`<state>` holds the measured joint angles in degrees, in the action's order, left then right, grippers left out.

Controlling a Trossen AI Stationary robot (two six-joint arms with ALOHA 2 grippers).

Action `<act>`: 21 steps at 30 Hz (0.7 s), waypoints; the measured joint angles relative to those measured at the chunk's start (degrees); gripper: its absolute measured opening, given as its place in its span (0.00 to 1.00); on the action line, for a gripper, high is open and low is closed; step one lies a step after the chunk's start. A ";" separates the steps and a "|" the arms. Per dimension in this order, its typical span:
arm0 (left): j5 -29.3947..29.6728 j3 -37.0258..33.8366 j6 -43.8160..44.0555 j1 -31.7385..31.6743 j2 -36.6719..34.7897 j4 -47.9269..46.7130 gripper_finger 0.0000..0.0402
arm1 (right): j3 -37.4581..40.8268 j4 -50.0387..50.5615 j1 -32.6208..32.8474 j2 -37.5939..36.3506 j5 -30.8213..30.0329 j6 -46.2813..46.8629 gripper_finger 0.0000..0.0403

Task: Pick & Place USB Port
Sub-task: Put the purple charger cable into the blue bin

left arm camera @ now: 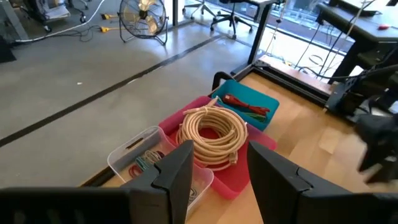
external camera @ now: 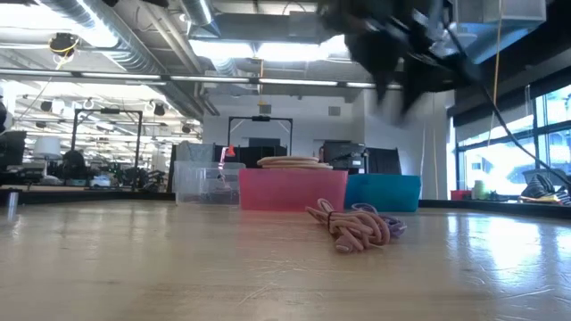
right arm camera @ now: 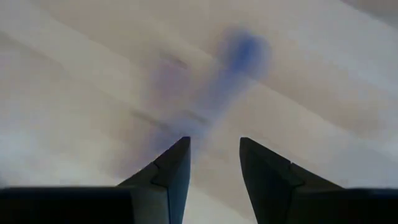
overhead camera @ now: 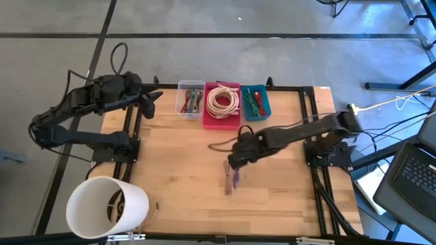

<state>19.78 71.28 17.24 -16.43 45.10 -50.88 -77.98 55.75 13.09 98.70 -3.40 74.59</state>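
Behind cable bundle (overhead camera: 231, 178): 3 bins (overhead camera: 222, 103); right gripper (overhead camera: 235, 162) above.

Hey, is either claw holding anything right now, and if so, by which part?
Nothing is held. The right claw is open above the cable bundle; the left claw is open, empty, near the bins.

No legible text, label, brand, number or sign in any view.
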 joint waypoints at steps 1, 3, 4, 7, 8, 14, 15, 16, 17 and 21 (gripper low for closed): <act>0.16 -0.69 0.03 -0.05 -0.11 0.47 0.36 | 2.40 -6.62 0.24 -2.09 -1.90 2.75 0.35; 0.19 -1.91 0.35 -0.07 -0.13 1.62 0.36 | 6.64 -15.34 0.32 -4.76 -3.08 7.41 0.35; 0.18 -2.45 0.56 -0.07 -0.15 2.37 0.36 | 8.51 -17.65 0.32 -5.29 -3.16 9.37 0.35; 0.15 -3.38 0.59 -0.07 0.02 4.06 0.36 | 12.59 -18.95 0.29 -5.22 -1.68 14.17 0.35; 0.16 -3.38 0.61 -0.07 0.32 4.04 0.36 | 13.50 -19.67 0.39 -4.88 -0.36 15.33 0.35; 0.11 -3.43 0.59 -0.25 1.43 7.20 0.36 | 16.98 -25.84 1.44 -2.40 0.49 17.02 0.35; 0.12 -3.43 0.53 -0.26 1.64 7.69 0.36 | 16.99 -26.27 1.39 -1.75 0.14 17.11 0.35; 0.10 -3.43 0.26 -0.26 1.73 8.22 0.36 | 17.03 -26.20 1.35 -0.97 0.07 17.08 0.35; 0.10 -3.43 0.17 -0.27 1.82 8.70 0.36 | 17.09 -26.23 1.30 -0.23 -0.07 16.91 0.35; 0.08 -3.43 0.07 -0.28 1.90 10.62 0.36 | 17.11 -27.48 1.37 2.34 0.00 16.52 0.35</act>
<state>19.86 67.85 17.31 -16.71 47.00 -40.25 -60.86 28.26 14.46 101.04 -3.40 91.11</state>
